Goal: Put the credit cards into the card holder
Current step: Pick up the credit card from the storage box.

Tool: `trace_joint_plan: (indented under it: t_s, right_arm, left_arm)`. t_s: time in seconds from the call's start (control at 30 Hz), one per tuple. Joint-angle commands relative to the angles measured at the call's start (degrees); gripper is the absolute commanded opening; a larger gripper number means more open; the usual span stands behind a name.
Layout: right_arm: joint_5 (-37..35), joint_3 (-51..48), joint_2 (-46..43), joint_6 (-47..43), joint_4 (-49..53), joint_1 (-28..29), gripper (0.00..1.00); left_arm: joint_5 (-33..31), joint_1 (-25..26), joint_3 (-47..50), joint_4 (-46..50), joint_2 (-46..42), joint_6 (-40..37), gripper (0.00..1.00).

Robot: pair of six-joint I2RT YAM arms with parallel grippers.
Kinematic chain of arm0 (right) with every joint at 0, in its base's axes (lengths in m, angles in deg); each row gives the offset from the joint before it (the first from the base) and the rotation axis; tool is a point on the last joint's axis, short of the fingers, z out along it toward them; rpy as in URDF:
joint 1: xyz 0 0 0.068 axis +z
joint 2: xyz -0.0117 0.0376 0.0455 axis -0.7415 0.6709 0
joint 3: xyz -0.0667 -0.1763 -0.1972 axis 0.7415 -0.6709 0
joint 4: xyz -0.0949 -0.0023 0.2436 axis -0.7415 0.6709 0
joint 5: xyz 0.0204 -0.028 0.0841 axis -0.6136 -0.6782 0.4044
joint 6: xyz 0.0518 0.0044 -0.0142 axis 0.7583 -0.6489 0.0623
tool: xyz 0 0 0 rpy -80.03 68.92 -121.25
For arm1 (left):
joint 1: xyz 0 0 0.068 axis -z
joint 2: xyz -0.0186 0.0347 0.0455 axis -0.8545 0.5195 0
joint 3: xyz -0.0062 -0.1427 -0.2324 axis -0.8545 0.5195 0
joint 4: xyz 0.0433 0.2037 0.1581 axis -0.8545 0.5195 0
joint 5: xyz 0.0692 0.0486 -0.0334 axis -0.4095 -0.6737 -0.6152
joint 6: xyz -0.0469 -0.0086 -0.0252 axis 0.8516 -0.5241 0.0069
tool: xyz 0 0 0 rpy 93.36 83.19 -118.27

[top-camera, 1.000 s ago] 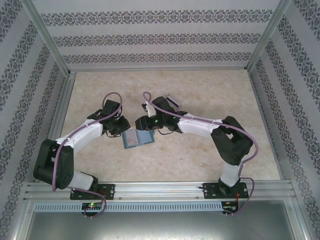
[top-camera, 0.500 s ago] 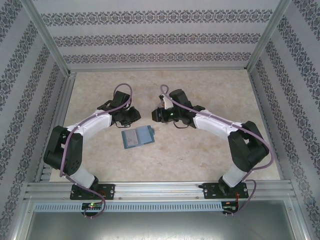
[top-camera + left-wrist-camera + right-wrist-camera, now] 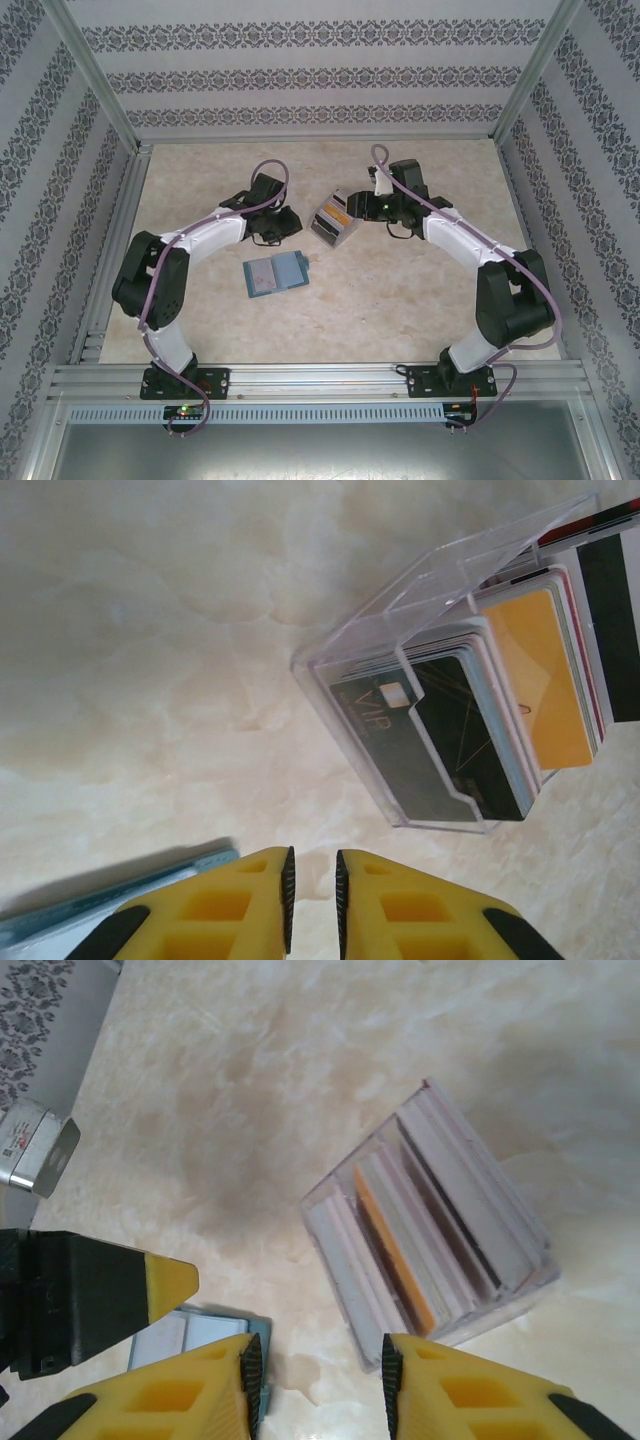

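Swung up-frame to the clear card box [image 3: 333,218], my right pincer [image 3: 318,1360] gapes, my left pincer [image 3: 312,865] barely ajar, both empty; thin, stiff, slick credit cards [image 3: 420,1245] need top-edge pinching.

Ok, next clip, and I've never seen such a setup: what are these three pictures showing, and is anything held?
A left arm and a right arm are bolted at the near edge of a table. The wide picture looks down from above and behind them. The other two come from a camera on each wrist, so the yellow shapes there are that arm's own fingers. On the table lie an open blue wallet and a clear box of cards on edge, one orange. The left fingers stand a narrow gap apart, the right fingers wider; neither pair holds anything.
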Motion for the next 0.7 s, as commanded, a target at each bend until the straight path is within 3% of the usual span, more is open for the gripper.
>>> trace_joint_plan:
  t_s: [0.0, 0.67]
  right_arm:
    - [2.7, 3.7, 2.5, -2.6, 3.3, -1.2, 0.40]
    - [1.0, 31.2, 22.8, -14.8, 26.3, -3.4, 0.41]
  left_arm:
    - [0.3, 1.1, -2.9, -0.6, 1.9, 1.0, 0.22]
    - [1.6, 3.0, -10.1, -0.5, 8.4, 2.3, 0.24]
